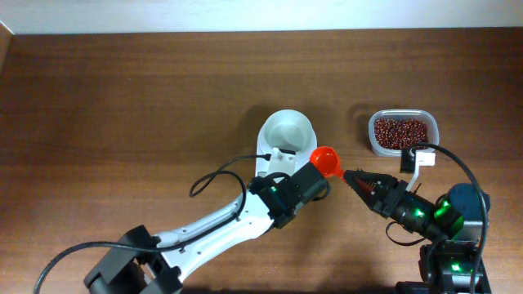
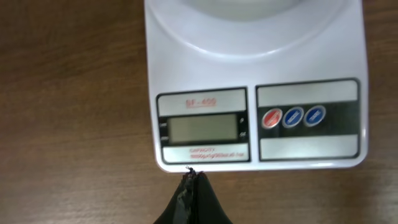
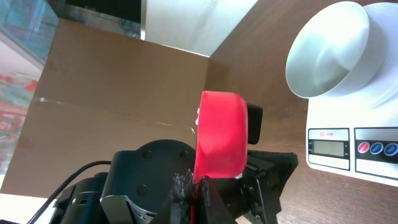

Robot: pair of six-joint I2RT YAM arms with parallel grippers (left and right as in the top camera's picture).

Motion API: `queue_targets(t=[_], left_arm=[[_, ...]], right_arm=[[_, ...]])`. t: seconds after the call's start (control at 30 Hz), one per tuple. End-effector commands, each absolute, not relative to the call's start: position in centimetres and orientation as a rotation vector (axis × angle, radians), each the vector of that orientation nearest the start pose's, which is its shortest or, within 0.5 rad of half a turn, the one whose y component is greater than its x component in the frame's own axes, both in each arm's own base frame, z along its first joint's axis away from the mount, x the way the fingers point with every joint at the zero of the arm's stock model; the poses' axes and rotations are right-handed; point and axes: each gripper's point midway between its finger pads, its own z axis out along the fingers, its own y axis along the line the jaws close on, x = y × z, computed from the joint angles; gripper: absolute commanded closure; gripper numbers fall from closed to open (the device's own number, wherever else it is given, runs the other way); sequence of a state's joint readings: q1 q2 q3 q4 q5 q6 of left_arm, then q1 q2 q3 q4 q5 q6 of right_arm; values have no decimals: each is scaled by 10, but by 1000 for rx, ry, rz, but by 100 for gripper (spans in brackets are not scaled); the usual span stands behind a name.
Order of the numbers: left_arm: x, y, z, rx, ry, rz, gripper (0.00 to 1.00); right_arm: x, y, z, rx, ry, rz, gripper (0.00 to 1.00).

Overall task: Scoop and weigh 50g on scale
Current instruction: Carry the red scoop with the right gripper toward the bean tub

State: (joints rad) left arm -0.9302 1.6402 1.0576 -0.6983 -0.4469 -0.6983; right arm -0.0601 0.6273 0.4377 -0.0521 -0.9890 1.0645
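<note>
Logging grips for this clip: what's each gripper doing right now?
Left gripper: closed, empty.
Right gripper: closed on the red scoop.

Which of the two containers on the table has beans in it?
The clear rectangular tub, far right in the overhead view: it holds dark red-brown beans, while the white bowl on the scale is empty.

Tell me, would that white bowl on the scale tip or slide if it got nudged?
Probably slides before tipping: the bowl looks wider than tall and seems merely set on the scale. It appears empty, so likely light and easily shoved. Its smooth glossy surface may be slippery to grip.
</note>
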Motion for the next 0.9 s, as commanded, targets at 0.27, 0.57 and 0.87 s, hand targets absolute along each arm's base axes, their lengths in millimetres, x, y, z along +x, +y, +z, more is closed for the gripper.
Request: queue_targets(t=[0.27,0.57,0.87], left_arm=[[273,-270,77,496,2535,-30,100],[275,-276,74,589,2511,-26,100],[278,-272,63,653,2540,-84,100]], right_arm=[[228,131,249,271,1956,1561,96],[230,127,249,233,1941,1517,96],[244,84,251,373,1868,1434,96]])
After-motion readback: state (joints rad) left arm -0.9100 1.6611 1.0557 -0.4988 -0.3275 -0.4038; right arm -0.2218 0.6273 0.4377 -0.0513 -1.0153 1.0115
